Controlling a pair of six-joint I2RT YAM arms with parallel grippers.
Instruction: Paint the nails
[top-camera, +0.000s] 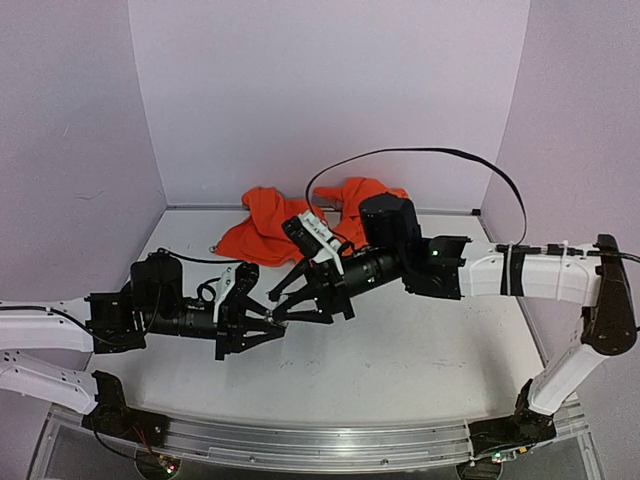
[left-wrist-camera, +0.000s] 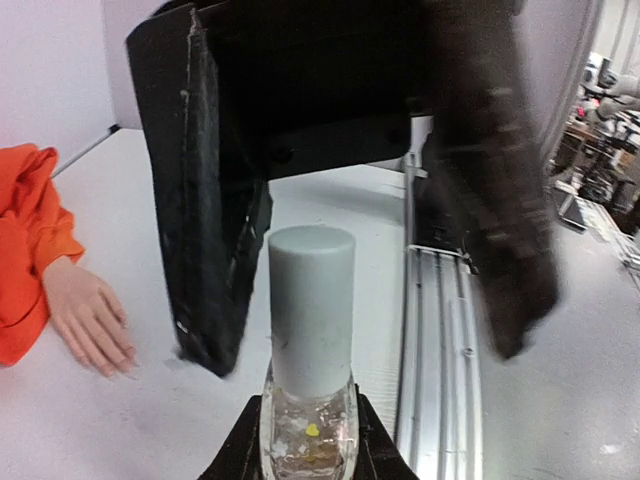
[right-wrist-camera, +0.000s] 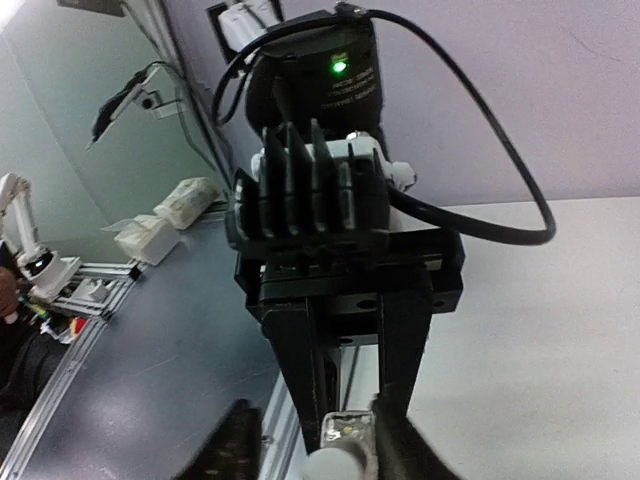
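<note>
The left gripper (left-wrist-camera: 305, 458) is clamped on a small bottle (left-wrist-camera: 306, 428) over the middle of the counter (top-camera: 430, 350). The right gripper (top-camera: 288, 306) has its jaws spread apart, one on each side of the bottle's cap (left-wrist-camera: 311, 300). The nails (left-wrist-camera: 115, 352) rest on the counter, at the end of the orange sleeve (left-wrist-camera: 25, 240).

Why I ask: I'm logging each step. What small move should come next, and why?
Probably close the right gripper on the cap, to unscrew it. The left gripper holds the bottle, the cap is on, and the right fingers stand open on either side of the cap.
</note>
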